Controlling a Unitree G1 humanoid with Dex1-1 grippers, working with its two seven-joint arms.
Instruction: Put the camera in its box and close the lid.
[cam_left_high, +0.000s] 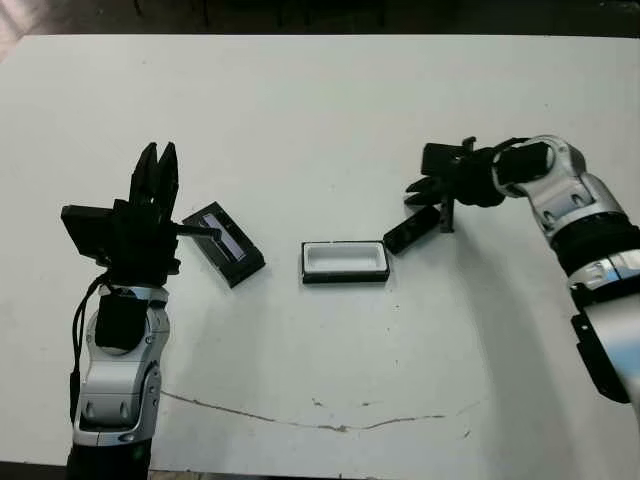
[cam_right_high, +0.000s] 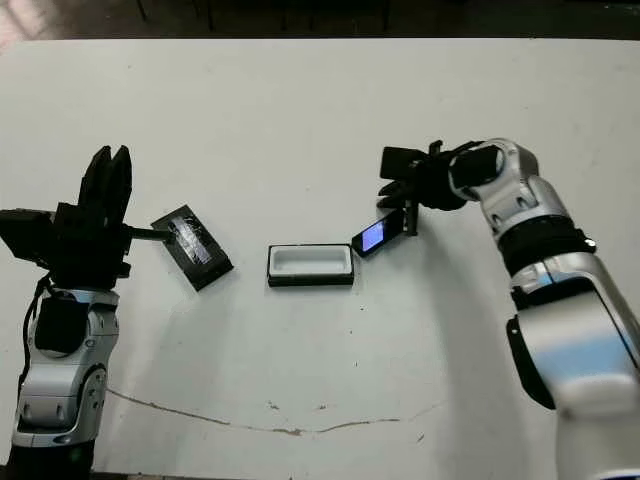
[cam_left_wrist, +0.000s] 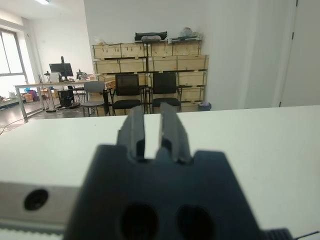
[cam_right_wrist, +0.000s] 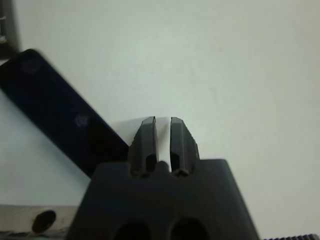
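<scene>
Centre frame, the box (cam_left_high: 345, 261) sits open; the camera (cam_right_high: 378, 235) leans at its right end beside the right gripper (cam_right_high: 408, 218), jaws narrow, empty; the left gripper (cam_left_high: 158, 170) likewise narrow

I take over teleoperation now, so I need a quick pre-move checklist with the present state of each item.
1. Box open and empty, white lining showing: ok.
2. Camera not yet in the box, lying just off its right end: not ok.
3. Right gripper holding the camera: not ok, jaws slightly open beside it.
4. Lid clear of the box, on the table to its left: ok.
5. Left gripper away from the lid, holding nothing: ok.
</scene>
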